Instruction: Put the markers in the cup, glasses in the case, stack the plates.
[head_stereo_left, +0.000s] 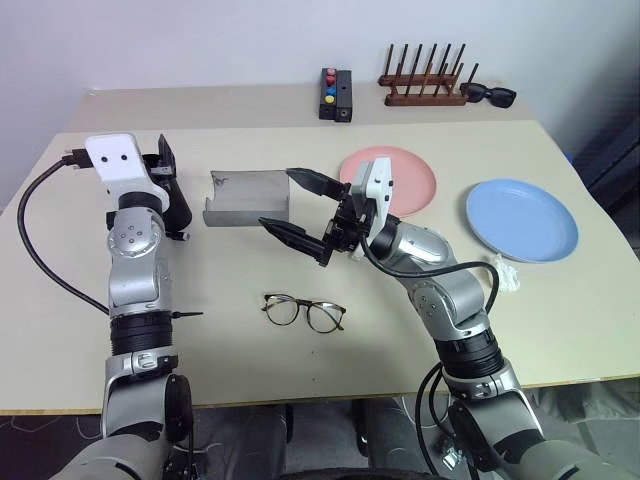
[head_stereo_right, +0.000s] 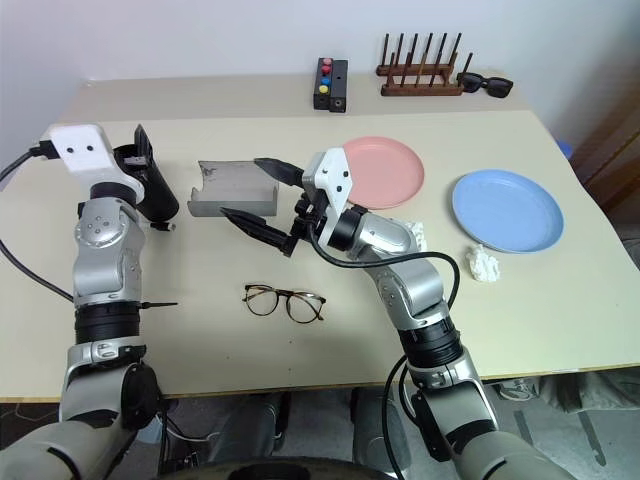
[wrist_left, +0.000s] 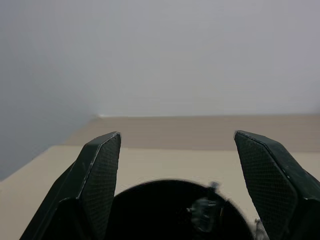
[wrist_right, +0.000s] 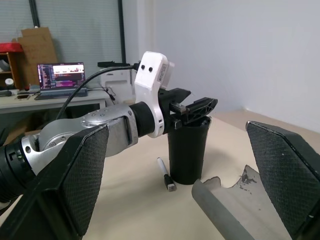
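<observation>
Glasses (head_stereo_left: 304, 312): found nearest the camera, laid flat on the bench (head_stereo_left: 300, 370), lenses up, not yet put in the case.
Case (head_stereo_left: 247, 198): seen open on the bench, past the glasses, between the two arms. Nothing is seen inside it.
Right pincer (head_stereo_left: 290, 205): held wide open above the bench, just beside the case, pointed across to the robot's left. Nothing is held in it.
Left pincer (wrist_right: 192, 106): held over the rim of the cup, fingers apart. Nothing is seen between them.
Cup (wrist_right: 188, 150): stood upright on the bench near the left end of the case. A small pale thing is seen inside it in the left wrist view; it may be a marker, but that cannot be told for sure.
White marker (wrist_right: 165, 174): laid on the bench at the foot of the cup, black cap toward the case. It is not in the cup yet.
Dark stick (head_stereo_left: 186, 314): a thin dark stick is seen near the left arm; it is judged to be part of the arm, not a marker.
Pink plate (head_stereo_left: 415, 180): laid on the bench behind the right arm.
Blue plate (head_stereo_left: 521, 219): laid well apart from the pink plate, so the plates are not stacked.
Done so far: no step is seen finished.
Left to do: markers are to be put in the cup, glasses in the case, one plate on the other.
</observation>
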